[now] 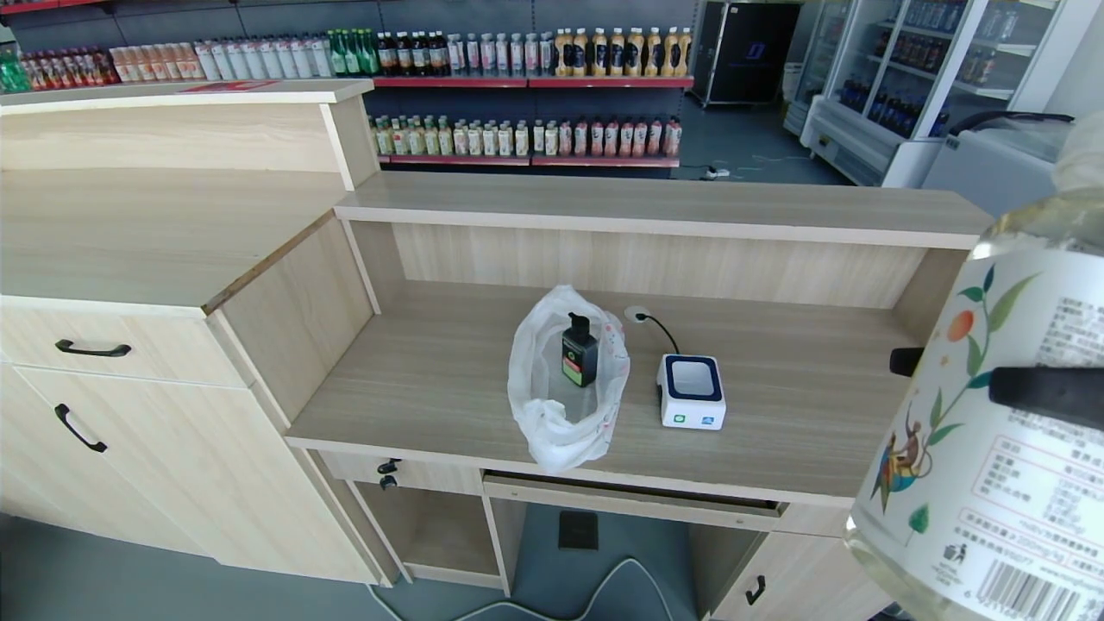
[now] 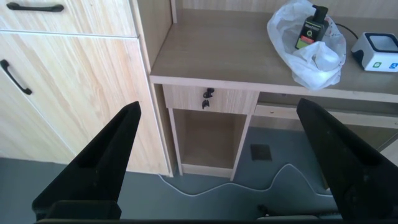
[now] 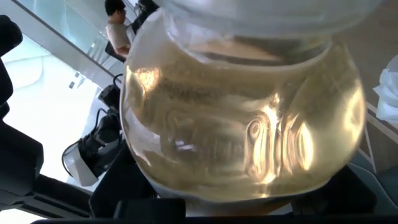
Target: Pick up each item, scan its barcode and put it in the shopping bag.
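Right jaws are clamped on a clear bottle of pale liquid, held up off the right end of the surface. Left jaws gape wide, empty, out before its left end. On it, a white bag holds a black dispenser, with the scanner just beside the bag.

Cut off by the head view's right and bottom edges — bottle, cap end blurred. Largely hidden behind it — one finger of the right tool. Too small to read: pump bottle label.
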Motion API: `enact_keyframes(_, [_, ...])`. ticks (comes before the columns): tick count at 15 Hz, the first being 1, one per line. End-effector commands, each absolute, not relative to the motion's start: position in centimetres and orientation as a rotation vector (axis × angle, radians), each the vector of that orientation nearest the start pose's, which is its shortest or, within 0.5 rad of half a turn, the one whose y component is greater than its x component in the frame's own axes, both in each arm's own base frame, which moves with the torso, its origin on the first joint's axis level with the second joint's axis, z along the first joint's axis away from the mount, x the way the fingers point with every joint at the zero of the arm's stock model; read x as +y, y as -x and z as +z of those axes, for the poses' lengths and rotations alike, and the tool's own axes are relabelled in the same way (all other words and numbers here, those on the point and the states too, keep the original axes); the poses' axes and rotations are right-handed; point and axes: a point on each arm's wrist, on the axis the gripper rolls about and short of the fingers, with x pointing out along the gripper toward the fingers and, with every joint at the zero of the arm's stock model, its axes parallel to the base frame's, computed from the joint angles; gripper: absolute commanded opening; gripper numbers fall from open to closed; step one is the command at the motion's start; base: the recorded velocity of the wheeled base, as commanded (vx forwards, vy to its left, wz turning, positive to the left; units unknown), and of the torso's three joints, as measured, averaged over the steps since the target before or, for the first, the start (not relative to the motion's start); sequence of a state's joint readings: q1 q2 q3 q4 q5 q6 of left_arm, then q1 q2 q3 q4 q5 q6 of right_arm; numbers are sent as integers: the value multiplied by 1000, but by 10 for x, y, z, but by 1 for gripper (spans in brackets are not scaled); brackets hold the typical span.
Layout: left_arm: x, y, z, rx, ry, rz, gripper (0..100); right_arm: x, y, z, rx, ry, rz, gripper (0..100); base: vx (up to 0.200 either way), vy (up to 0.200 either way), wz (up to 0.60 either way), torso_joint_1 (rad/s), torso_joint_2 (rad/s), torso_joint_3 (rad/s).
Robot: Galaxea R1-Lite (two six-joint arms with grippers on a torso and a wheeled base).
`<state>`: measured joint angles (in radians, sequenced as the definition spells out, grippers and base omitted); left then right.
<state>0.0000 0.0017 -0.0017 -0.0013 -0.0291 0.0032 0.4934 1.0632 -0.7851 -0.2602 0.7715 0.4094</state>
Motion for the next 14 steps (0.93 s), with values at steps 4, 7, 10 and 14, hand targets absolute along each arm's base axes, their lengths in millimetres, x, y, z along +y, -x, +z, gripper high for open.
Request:
enact_keyframes(4, [-1, 23, 76, -2, -3, -29, 100, 77, -111, 281, 280, -355, 1241, 0, 0, 0, 0, 0, 0, 0])
enact_keyframes(7, [-1, 23, 76, -2, -3, -29, 100, 78, -112, 282, 275, -344, 1242, 0, 0, 0, 0, 0, 0, 0])
enact_keyframes(10, [-1, 23, 76, -2, -3, -29, 100, 78, -113, 281, 283, -344, 1240, 0, 0, 0, 0, 0, 0, 0])
enact_keyframes(14, [-1, 23, 76, -2, -3, -29, 100, 79, -113, 281, 278, -340, 1239, 0, 0, 0, 0, 0, 0, 0])
